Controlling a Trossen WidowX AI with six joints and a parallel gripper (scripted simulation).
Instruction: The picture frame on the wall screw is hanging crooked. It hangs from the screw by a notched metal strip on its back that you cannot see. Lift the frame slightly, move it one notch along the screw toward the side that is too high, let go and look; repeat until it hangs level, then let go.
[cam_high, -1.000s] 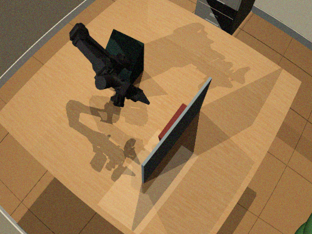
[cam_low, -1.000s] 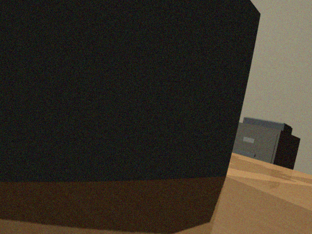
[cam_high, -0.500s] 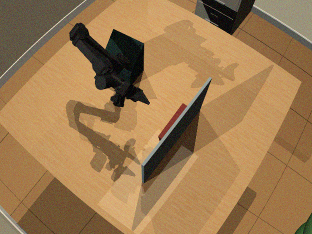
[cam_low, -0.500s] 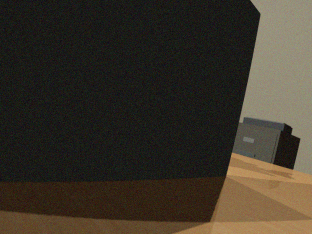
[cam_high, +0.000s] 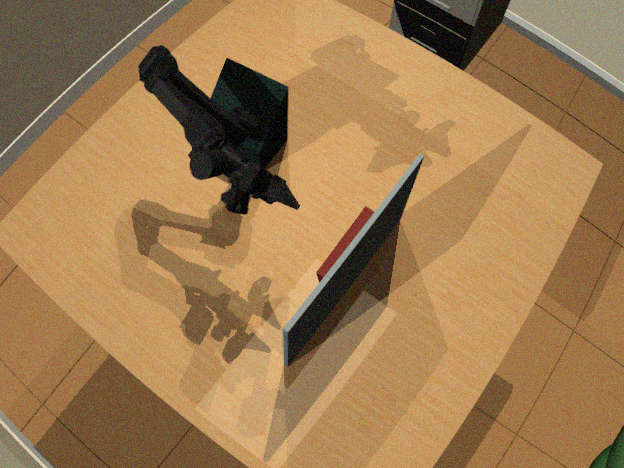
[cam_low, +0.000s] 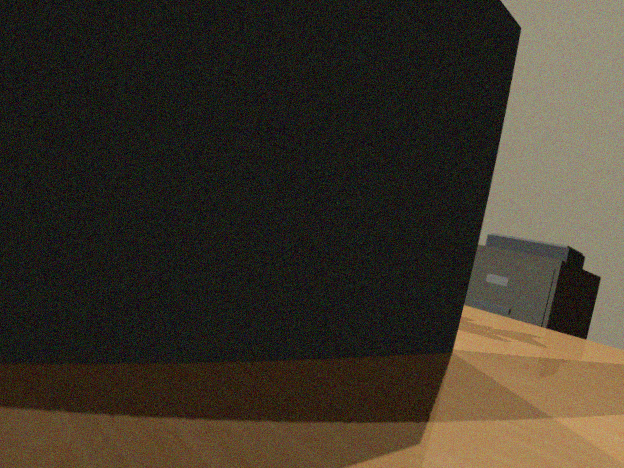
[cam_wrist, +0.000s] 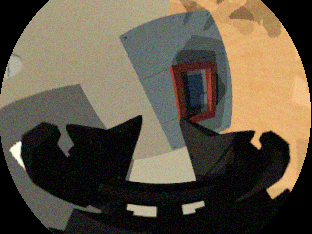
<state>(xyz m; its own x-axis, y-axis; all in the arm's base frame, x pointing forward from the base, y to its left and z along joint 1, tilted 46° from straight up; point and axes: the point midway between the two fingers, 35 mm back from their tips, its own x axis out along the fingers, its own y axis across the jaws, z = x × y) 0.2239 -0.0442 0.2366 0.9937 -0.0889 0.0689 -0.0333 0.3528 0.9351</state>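
Top view: gripper (cam_high: 267, 193) partly open, holding nothing, well apart from wall panel (cam_high: 352, 256) | red picture frame (cam_high: 345, 244) hangs on panel's near face | step: we judge approach, pre-grasp | next: we close the gap, grip the frame's edge.
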